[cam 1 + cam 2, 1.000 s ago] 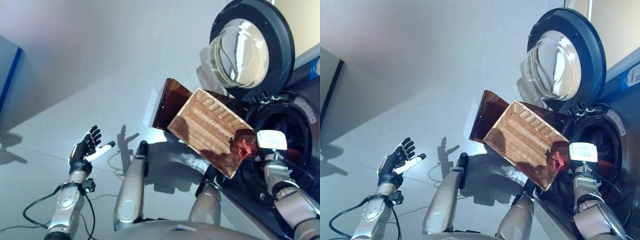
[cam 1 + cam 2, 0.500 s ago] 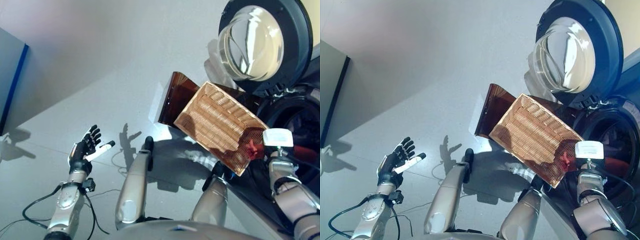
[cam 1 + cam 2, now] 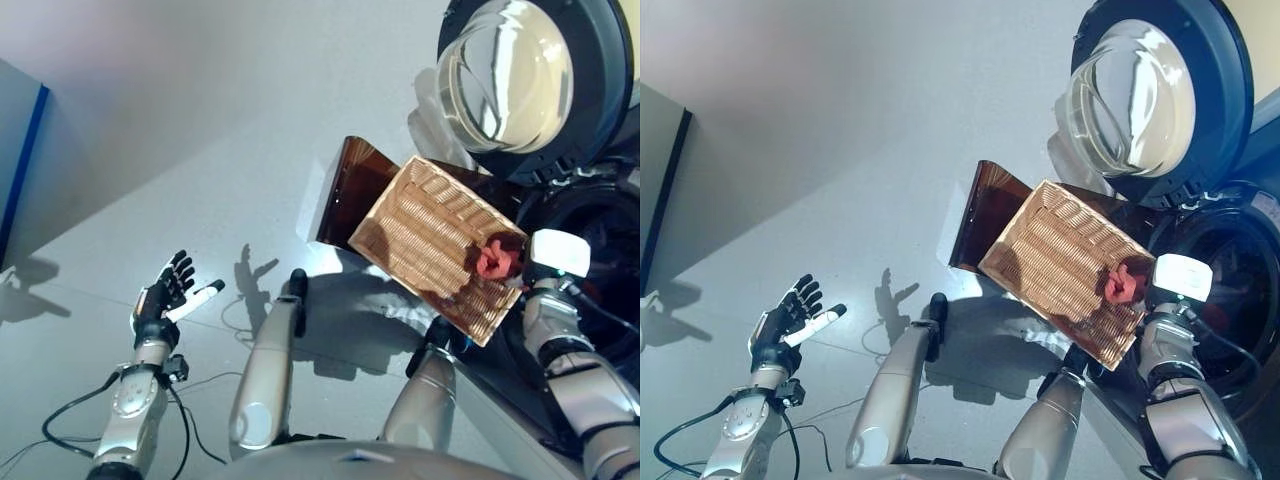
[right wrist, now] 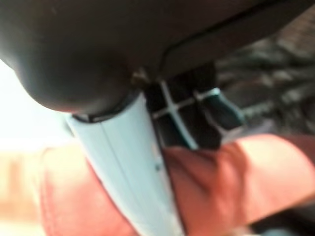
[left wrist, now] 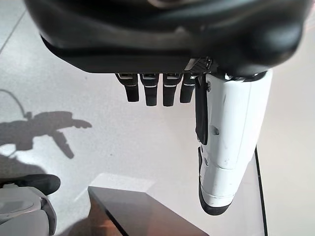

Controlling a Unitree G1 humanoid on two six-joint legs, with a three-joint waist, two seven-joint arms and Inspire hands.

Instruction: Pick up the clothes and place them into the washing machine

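- The washing machine stood at the right of the head views, its round glass door swung wide open above the dark drum opening.
- A woven basket rested on a stand just in front of the drum opening, its ribbed inside turned toward the camera and 1 corner close to the opening's rim.
- The dark brown translucent stand showed behind the basket's upper left edge, over the grey floor.
- The right hand was at the basket's right edge, next to the drum opening; in the head views it was mostly covered by its wrist's white camera block.
- The red cloth sat bunched at that same edge of the basket, right against the right hand.
- In the right wrist view the red cloth filled the space round the white-covered thumb and touched the dark fingers; the thumb was pressed into the fabric and the hand was closed on it.
- Whether the same hand also gripped the basket's rim could not be told.
- The left hand was raised low at the left, well apart from the basket and the machine, over bare floor.
- Its fingers were straight and spread, the white-covered thumb standing out to the side, and it held nothing.
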